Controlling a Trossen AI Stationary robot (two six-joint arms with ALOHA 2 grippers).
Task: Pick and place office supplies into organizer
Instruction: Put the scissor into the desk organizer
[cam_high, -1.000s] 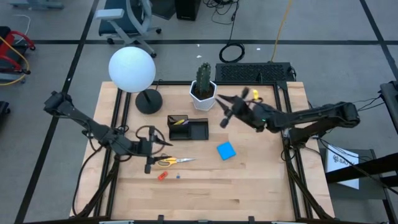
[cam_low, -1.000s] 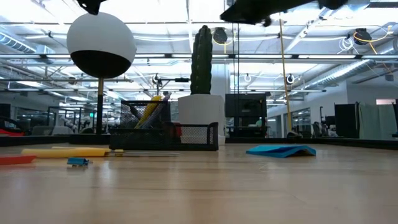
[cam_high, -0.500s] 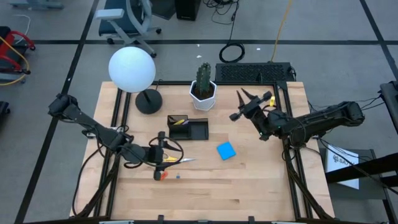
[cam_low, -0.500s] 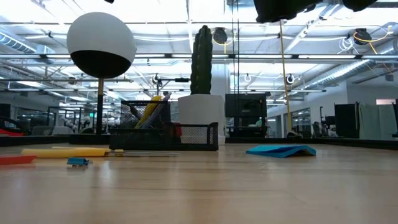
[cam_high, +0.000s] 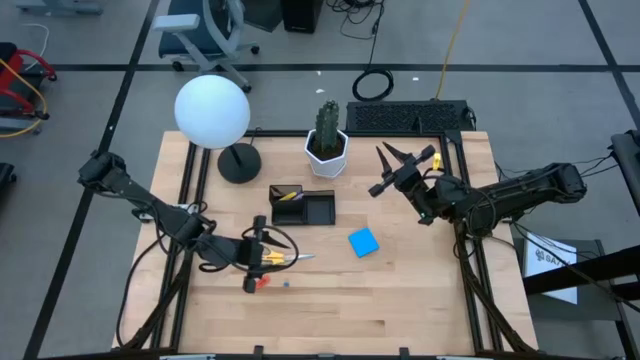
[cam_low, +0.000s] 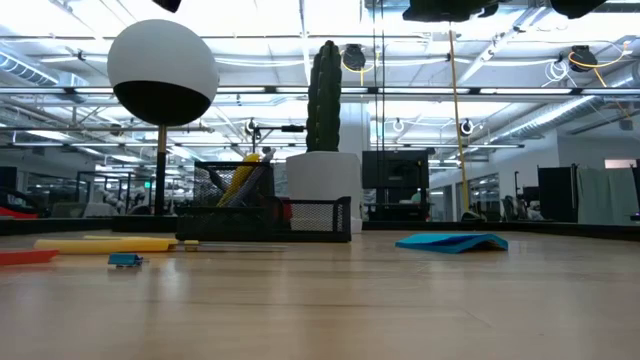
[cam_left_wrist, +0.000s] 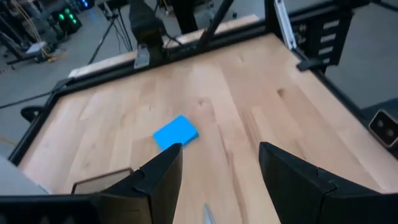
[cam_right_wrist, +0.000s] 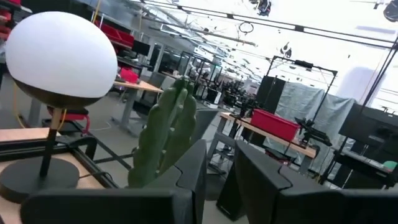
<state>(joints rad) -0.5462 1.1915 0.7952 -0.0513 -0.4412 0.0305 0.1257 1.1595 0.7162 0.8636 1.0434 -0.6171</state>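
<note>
The yellow-handled scissors (cam_high: 280, 258) lie flat on the wooden table, left of centre. My left gripper (cam_high: 255, 255) hovers over their handles, open and raised well off the table; the blade tip (cam_left_wrist: 208, 215) shows between its fingers. The blue sticky-note pad (cam_high: 364, 241) lies near the middle. A red-orange piece (cam_high: 260, 282) and a tiny blue piece (cam_high: 287, 283) lie near the scissors. The black organizer (cam_high: 303, 205) stands in front of the cactus with a yellow pen in it. My right gripper (cam_high: 381, 170) is raised at the right, with a narrow gap between its fingers and nothing in it.
A white hexagonal cactus pot (cam_high: 327, 150) and a globe lamp (cam_high: 212, 110) on a round black base (cam_high: 238, 163) stand at the far side. A black textured panel lies beyond the far edge. The strip along the table's near edge is bare wood.
My left gripper has moved toward the table's right edge and now hangs over the scissors' handles, still open. My right gripper has drawn back from the cactus toward the right edge, rolling and tipping its fingers upward. No object has moved.
</note>
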